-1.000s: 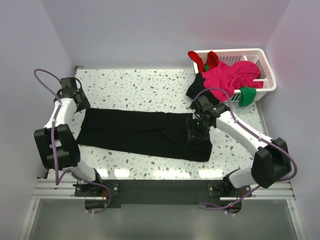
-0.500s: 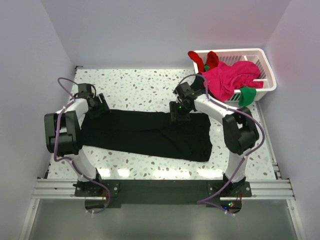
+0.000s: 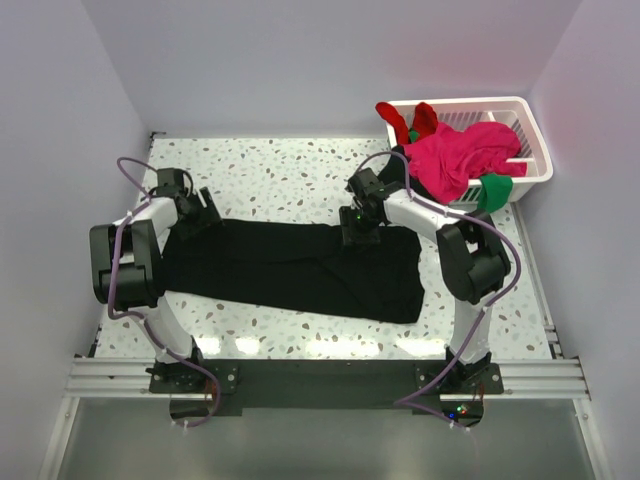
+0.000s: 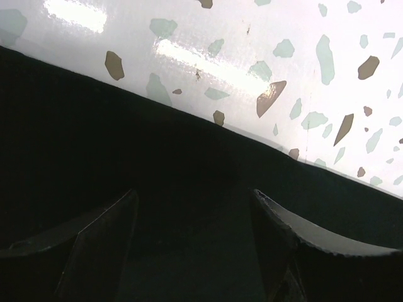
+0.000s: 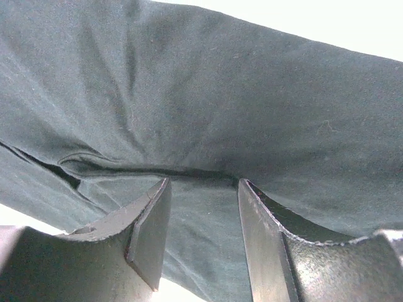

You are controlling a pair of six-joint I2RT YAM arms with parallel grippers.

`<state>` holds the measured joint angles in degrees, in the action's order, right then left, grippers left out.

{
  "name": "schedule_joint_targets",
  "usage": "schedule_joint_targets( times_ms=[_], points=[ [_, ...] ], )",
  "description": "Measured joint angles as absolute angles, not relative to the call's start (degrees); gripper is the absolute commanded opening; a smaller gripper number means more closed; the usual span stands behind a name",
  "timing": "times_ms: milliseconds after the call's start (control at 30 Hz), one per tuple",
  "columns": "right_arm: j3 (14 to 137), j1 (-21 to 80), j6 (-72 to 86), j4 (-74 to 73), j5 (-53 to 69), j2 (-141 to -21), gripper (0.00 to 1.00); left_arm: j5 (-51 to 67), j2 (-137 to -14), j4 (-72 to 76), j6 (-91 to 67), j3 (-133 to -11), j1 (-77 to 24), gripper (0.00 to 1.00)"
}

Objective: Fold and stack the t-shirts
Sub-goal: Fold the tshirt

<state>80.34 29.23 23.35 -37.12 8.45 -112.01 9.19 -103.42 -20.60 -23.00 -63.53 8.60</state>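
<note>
From above, shows the black t-shirt [image 3: 290, 265] laid out as a long band across the tabletop [image 3: 280, 170], apparently already narrowed lengthwise. Finds the left pincer [image 3: 197, 215] at the band's far left corner and the right pincer [image 3: 358, 232] on its far edge, right of the middle. Leaves the other t-shirts [image 3: 460, 155], pink, red and green, heaped in and over the basket [image 3: 530, 125] at the far right corner. Reads as mid-fold. Next calls for gripping that far edge at both points and carrying it over evenly, without dragging the layer beneath.

From the left wrist, shows the left pincer [image 4: 194, 195] spread wide above dark cloth just inside the hem, pinching nothing visible. Cannot separate layers in that shadow.

From the right wrist, shows the right pincer [image 5: 204, 184] parted, tips down at a crease in the cloth. Cannot tell whether touching it or catching any. Hides collar and sleeves in every view.
</note>
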Motion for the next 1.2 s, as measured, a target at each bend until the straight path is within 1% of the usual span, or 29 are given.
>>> schedule_joint_targets(
  times_ms=[67,200,233,300,333,533,567,667,1033,1200],
  points=[
    [80.2,29.2,23.3,-36.8,8.2,-112.0,0.49,9.2,-103.4,-20.6,-23.0,-63.5,8.6,0.76],
    [79.0,29.2,23.1,-36.1,8.0,-112.0,0.45,9.2,-103.5,-20.6,-23.0,-63.5,8.6,0.77],
    [78.5,29.2,23.1,-36.0,8.0,-112.0,0.4,9.2,-103.5,-20.6,-23.0,-63.5,8.6,0.77],
    [77.7,29.2,23.0,-35.9,8.1,-112.0,0.35,9.2,-103.5,-20.6,-23.0,-63.5,8.6,0.77],
    [77.5,29.2,23.0,-35.9,8.1,-112.0,0.3,9.2,-103.5,-20.6,-23.0,-63.5,8.6,0.77],
    [77.5,29.2,23.0,-36.2,8.1,-112.0,0.15,9.2,-103.5,-20.6,-23.0,-63.5,8.6,0.77],
    [77.6,29.2,23.0,-36.4,8.1,-112.0,0.09,9.2,-103.5,-20.6,-23.0,-63.5,8.6,0.77],
    [78.0,29.2,22.8,-37.1,8.1,-112.0,0.01,9.2,-103.5,-20.6,-23.0,-63.5,8.6,0.77],
    [78.3,29.3,22.8,-39.4,11.8,-107.4,0.0,9.2,-103.5,-20.6,-22.9,-63.5,8.6,0.77],
    [78.3,30.8,22.9,-40.2,13.8,-105.7,0.0,9.2,-103.5,-20.5,-22.9,-63.5,8.6,0.77]
  ],
)
